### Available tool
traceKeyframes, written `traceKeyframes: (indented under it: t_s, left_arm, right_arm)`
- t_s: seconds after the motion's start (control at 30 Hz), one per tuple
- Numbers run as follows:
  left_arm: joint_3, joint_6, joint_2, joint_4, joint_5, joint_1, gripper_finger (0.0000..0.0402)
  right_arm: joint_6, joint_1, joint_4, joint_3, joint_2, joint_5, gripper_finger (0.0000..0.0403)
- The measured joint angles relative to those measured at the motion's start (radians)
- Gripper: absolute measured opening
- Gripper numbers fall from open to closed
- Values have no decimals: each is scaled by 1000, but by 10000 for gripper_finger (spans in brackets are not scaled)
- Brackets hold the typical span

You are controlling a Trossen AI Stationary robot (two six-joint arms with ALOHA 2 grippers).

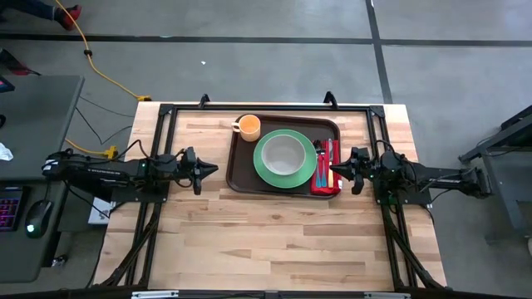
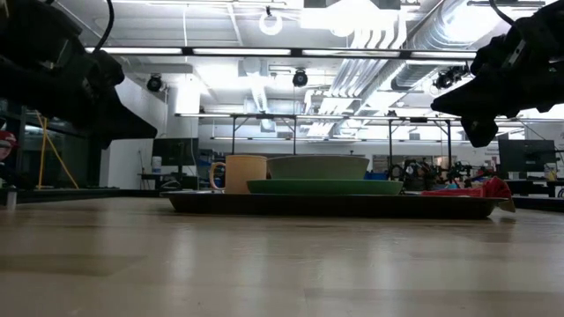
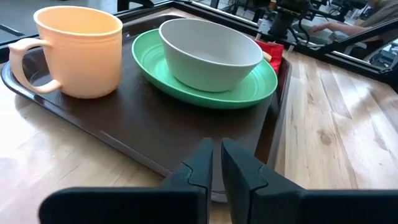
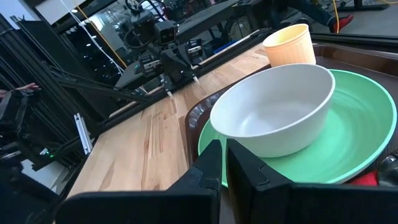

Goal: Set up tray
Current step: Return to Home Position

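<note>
Tray [image 1: 242, 163] lies lengthwise between right end effector [image 1: 334, 171], just beside its rim, and left end effector [image 1: 214, 169], farther off; right pressed together, left slightly open.

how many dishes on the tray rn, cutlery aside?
3: the orange mug in the tray corner at upper left of the high view, the green plate mid-tray, the white bowl on that plate. None look hidden.
</note>
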Motion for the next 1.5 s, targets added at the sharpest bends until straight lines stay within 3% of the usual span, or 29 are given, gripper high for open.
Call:
traceKeyframes:
  t_s: [0.2,1.07,1.5]
  left_arm:
    - [0,0,-18,-15,0,0,64]
    - [0,0,-376,-71,1,0,62]
    - [0,0,-399,-71,1,0,62]
  right_arm:
    - [0,0,1,0,0,0,0]
    - [0,0,1,0,0,0,0]
    - [0,0,2,0,0,0,0]
